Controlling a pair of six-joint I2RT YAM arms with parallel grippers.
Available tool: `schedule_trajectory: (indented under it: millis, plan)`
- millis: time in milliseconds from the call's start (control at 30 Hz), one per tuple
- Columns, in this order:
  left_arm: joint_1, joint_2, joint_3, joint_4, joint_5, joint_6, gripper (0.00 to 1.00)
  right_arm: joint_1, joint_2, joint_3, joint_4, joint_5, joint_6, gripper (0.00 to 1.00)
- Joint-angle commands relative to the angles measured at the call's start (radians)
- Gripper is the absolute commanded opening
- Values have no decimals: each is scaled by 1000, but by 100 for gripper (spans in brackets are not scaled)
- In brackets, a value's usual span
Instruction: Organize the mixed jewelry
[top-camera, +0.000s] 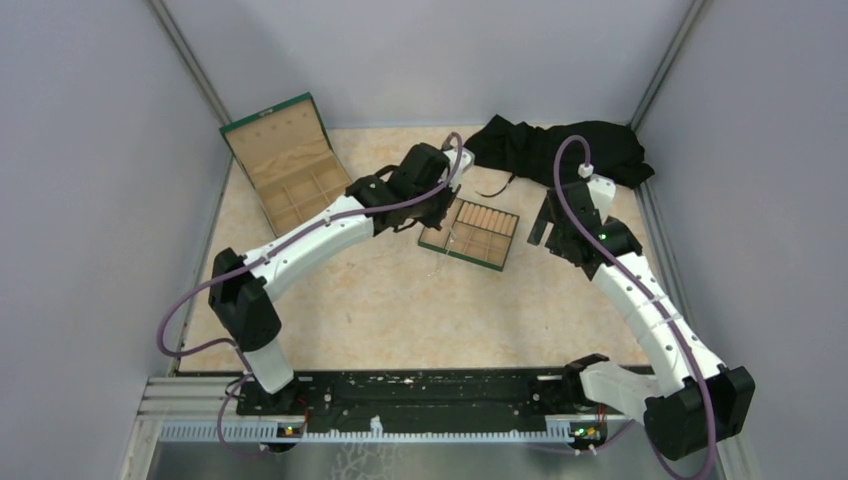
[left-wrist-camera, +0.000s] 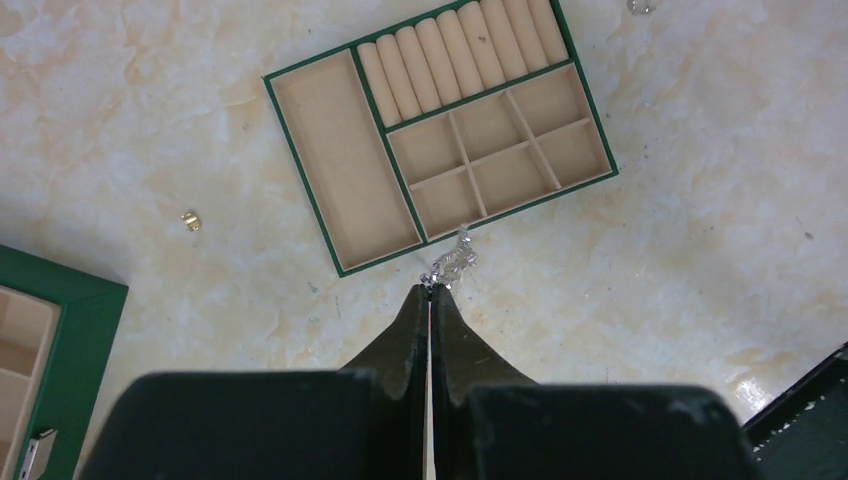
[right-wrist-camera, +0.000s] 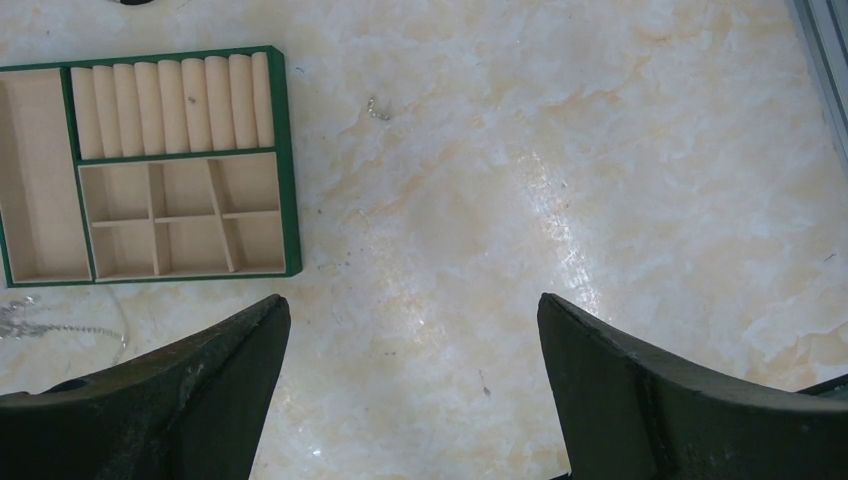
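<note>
The tan wooden tray (left-wrist-camera: 345, 160) with a green rim lies on the marble table, with padded rolls (left-wrist-camera: 450, 55) along one side and empty compartments. My left gripper (left-wrist-camera: 431, 290) is shut on a thin silvery chain (left-wrist-camera: 452, 264), which bunches at the fingertips just off the tray's near edge. A tiny gold piece (left-wrist-camera: 190, 221) lies left of the tray and a silvery piece (left-wrist-camera: 640, 6) lies beyond it. My right gripper (right-wrist-camera: 413, 310) is open and empty above bare table, right of the tray (right-wrist-camera: 35, 180). A small silvery piece (right-wrist-camera: 377, 108) lies ahead of it.
A second green wooden box (top-camera: 290, 165) stands at the back left and shows in the left wrist view (left-wrist-camera: 40, 330). A black cloth (top-camera: 560, 150) lies at the back right. Grey walls enclose the table. In the top view the tray (top-camera: 480, 232) sits between both grippers.
</note>
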Motion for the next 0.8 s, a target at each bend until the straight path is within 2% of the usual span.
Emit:
schedule_trajectory:
  millis: [0, 400, 767]
  plan:
    - [21, 15, 96, -53, -8, -24, 0, -4, -25, -1, 38, 0, 7, 93]
    - [65, 63, 260, -36, -1, -40, 0, -4, -44, -18, 17, 21, 5, 93]
    - [97, 84, 270, 25, -15, -16, 0, -3, -32, -18, 24, 16, 9, 93]
